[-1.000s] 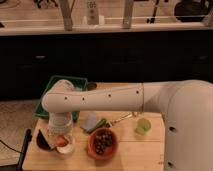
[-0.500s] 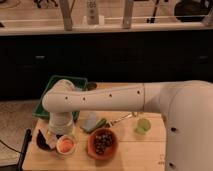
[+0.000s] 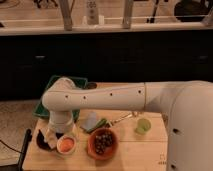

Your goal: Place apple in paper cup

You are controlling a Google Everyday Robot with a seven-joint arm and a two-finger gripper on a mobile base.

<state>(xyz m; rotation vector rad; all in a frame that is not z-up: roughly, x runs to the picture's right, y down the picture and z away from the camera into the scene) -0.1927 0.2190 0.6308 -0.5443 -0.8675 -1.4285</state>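
1. Arm point(image 3: 105, 97) reaches in from the right across the wooden table point(image 3: 135, 155), bends at the left end and drops towards the front-left corner.
2. Gripper point(image 3: 53, 135) hangs low at that corner, just up and left of the paper cup point(image 3: 66, 145). It is part open; cannot tell whether it has hold of anything.
3. Apple point(image 3: 66, 144) lies inside the paper cup, orange-red, with white rim showing around it.
4. Dark object point(image 3: 42, 143) lies just left of the cup, partly hidden by the gripper.
5. Orange bowl point(image 3: 90, 146) stands just right of the cup and holds dark berries point(image 3: 103, 142).
6. White packet point(image 3: 90, 120) lies behind the bowl.
7. Light green cup point(image 3: 143, 126) stands well apart, to the right.
8. Green tray point(image 3: 44, 106) sits at the back left, mostly behind the arm.
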